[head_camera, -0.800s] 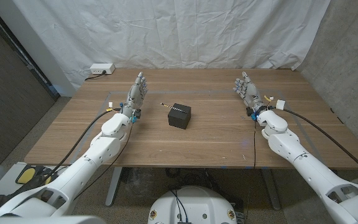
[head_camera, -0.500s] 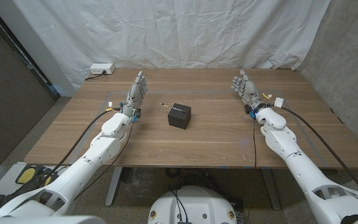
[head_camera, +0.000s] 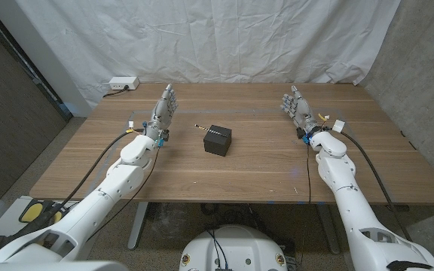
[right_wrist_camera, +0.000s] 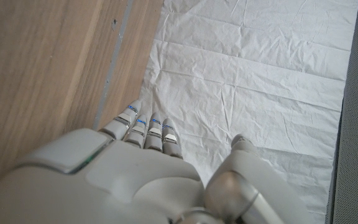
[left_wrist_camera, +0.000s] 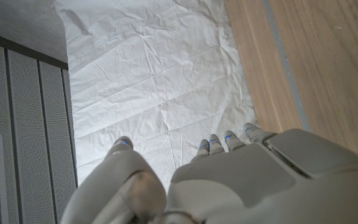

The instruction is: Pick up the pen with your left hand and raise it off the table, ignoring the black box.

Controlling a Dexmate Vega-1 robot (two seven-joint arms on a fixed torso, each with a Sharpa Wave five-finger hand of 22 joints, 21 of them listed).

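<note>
Left hand (head_camera: 162, 114) has stayed about where it was, fingers spread and empty, well apart from the pen (head_camera: 202, 126) lying untouched on top of the black box (head_camera: 218, 140).

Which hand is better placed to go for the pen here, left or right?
Left. The left hand holds nothing and stands on the pen's side of the black box; the pen lies on top of the box, one end sticking out toward this hand. The right hand stands farther off, beyond the box.
</note>
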